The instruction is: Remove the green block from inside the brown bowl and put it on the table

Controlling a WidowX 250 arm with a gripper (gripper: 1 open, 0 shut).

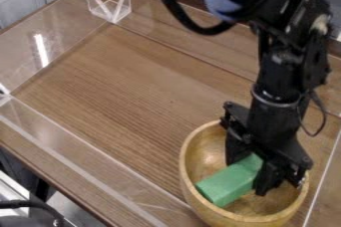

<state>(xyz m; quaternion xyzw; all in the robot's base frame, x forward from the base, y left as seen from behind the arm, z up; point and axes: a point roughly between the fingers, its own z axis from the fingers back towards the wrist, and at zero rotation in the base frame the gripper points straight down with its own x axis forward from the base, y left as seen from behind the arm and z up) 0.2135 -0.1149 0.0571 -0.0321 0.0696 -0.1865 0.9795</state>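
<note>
The green block (226,182) is a matte green bar, tilted, with its upper right end caught between the fingers of my black gripper (266,169). The gripper points straight down and is shut on the block. The block hangs just above the inside of the brown bowl (200,151), a wide, shallow, light wooden bowl at the lower right of the table (134,82). The black arm rises from the gripper toward the top of the view and hides the bowl's right rim.
Low clear acrylic walls (40,121) run along the table's left and front edges. A small clear acrylic stand (110,4) sits at the far left corner. Bare wood-grain tabletop stretches left of and behind the bowl.
</note>
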